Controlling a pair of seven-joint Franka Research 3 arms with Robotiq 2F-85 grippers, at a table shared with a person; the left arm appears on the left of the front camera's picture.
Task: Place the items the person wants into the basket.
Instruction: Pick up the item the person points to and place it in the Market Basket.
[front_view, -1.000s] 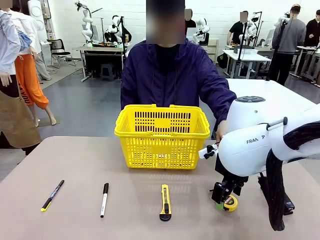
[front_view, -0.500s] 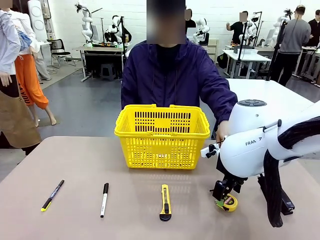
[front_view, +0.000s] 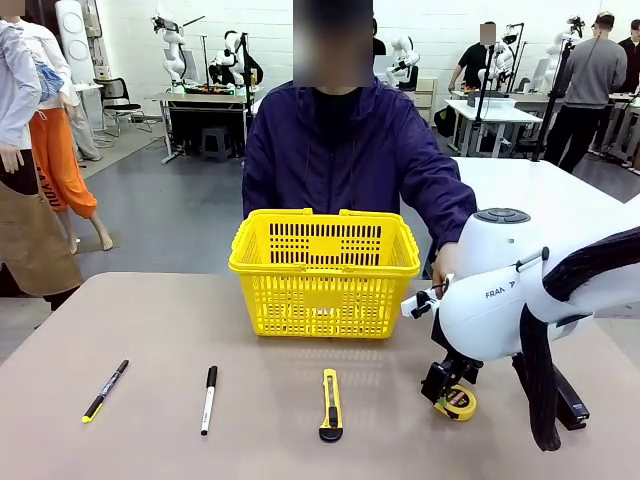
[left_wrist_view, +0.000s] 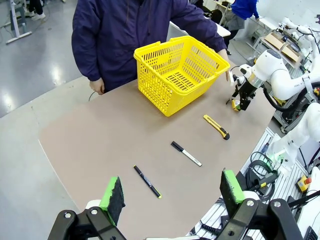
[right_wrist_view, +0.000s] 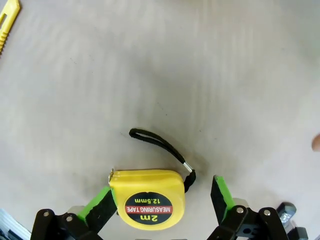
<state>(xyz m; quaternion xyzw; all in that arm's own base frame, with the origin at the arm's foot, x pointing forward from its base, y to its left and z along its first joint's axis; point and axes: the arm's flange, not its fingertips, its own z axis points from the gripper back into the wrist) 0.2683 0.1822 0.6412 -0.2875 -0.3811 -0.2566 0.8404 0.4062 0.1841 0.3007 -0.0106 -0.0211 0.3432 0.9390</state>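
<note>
The yellow-and-black tape measure (right_wrist_view: 148, 197) lies flat on the table between the fingers of my right gripper (right_wrist_view: 159, 196). The jaws stand open and the left pad (right_wrist_view: 101, 201) is close against the case. The same right gripper (front_view: 443, 392) reaches down over the tape measure (front_view: 460, 404) at the table's front right. The black stapler (front_view: 570, 400) lies just right of it, partly behind the arm. The black pen (front_view: 105, 390) lies at the front left. The yellow basket (front_view: 325, 270) stands mid-table before the person (front_view: 345, 150). My left gripper (left_wrist_view: 171, 192) hangs open, high above the table.
A white marker (front_view: 208, 398) and a yellow utility knife (front_view: 331, 404) lie between the pen and the tape measure. The person's hand (front_view: 441, 266) rests on the table right of the basket, just behind my right arm. A wide bare strip of table separates the basket from the row of items.
My right arm has sunk a little and its elbow has drifted left, with the gripper staying over the tape measure. The items and the basket have not moved.
</note>
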